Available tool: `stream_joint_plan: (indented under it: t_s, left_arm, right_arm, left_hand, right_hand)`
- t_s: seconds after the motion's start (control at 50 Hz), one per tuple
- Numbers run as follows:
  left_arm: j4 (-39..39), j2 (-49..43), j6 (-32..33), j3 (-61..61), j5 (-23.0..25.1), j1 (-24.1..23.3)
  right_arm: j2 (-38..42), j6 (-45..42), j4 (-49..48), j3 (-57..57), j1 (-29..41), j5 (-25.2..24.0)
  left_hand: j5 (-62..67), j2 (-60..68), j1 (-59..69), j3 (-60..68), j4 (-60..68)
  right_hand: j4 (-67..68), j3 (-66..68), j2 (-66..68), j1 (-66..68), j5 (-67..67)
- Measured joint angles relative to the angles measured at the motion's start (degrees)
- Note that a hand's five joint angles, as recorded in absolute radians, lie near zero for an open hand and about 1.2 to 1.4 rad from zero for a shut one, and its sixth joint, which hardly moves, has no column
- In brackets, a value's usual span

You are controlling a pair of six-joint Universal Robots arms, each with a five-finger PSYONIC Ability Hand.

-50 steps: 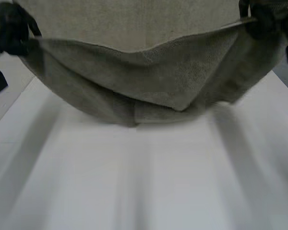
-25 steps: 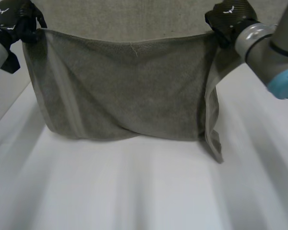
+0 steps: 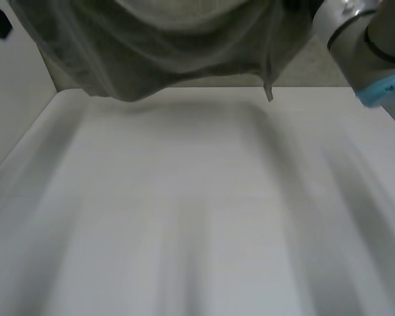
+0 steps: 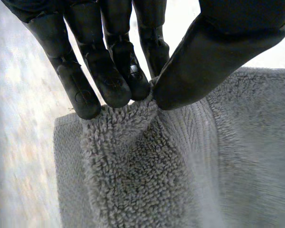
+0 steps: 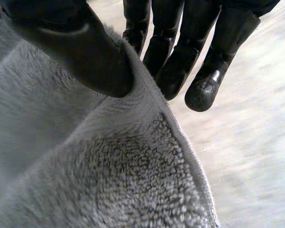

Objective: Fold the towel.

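The towel (image 3: 151, 59) hangs over the table's (image 3: 184, 217) far end. The left hand (image 4: 209, 57) pinches its edge between thumb and fingers; the right hand (image 5: 80, 52) pinches it likewise.

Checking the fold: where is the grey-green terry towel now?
In the head view, the grey-green terry towel hangs at the far end of the white table, upper edge pinched by the left hand and right hand.

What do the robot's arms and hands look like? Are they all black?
Only the hands are. The left hand and right hand are black, with chunky fingers, rounded tips and a fat thumb. Some fingertips carry a small round mark. The right arm is smooth, round and grey, with a light-blue cap.
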Motion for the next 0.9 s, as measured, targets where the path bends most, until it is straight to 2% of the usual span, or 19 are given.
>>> stream_joint_plan:
  t_s: [0.08,0.16,0.26,0.38,0.5,0.68,0.82,0.9]
  left_arm:
    - [0.50,1.83,0.41,-10.82,4.78,1.33]
    - [1.82,3.48,3.37,-23.94,11.27,3.47]
    - [3.31,4.76,10.22,-36.77,17.18,5.68]
    - [3.85,5.72,22.10,-48.73,21.57,8.65]
    - [3.32,6.86,29.76,-54.11,22.44,11.05]
    - [0.16,14.24,31.29,-57.85,22.51,13.45]
    - [-2.83,24.07,29.91,-60.90,24.64,13.61]
    - [-4.46,31.12,26.66,-62.55,26.07,14.14]
  right_arm:
    - [1.15,-2.85,10.72,2.42,-0.15,-3.42]
    - [2.21,-10.76,20.99,8.87,-0.36,-4.64]
    - [1.50,-20.61,25.60,20.71,-1.09,-4.48]
    - [-3.27,-25.75,20.99,38.27,-2.22,-4.08]
    - [-11.46,-25.38,12.37,53.01,-2.57,-3.82]
    - [-24.94,-20.12,5.31,66.89,-2.76,-2.58]
    - [-36.12,-17.59,5.64,71.77,-5.35,-2.70]
    - [-41.96,-17.47,7.12,72.77,-7.70,-3.29]
  left_hand:
    - [0.00,0.00,0.00,0.00,0.06]
    - [0.00,0.00,0.00,0.00,0.25]
    - [0.00,0.01,0.00,0.00,0.25]
    - [0.00,0.05,0.00,0.02,0.25]
    - [0.00,0.06,0.00,0.03,0.24]
    - [0.00,0.06,0.00,0.03,0.24]
    - [0.00,0.06,0.00,0.03,0.24]
    - [0.00,0.06,0.00,0.04,0.25]
  right_hand:
    - [0.00,-0.01,0.00,0.00,0.00]
    - [0.00,-0.01,0.00,0.00,0.00]
    - [0.00,0.00,0.00,0.00,0.00]
    - [0.00,-0.01,0.00,0.00,0.00]
    - [0.00,0.00,0.00,0.00,0.00]
    - [0.00,-0.01,0.00,-0.03,0.00]
    - [0.00,0.00,0.00,-0.03,0.00]
    - [0.00,-0.01,0.00,-0.04,0.00]
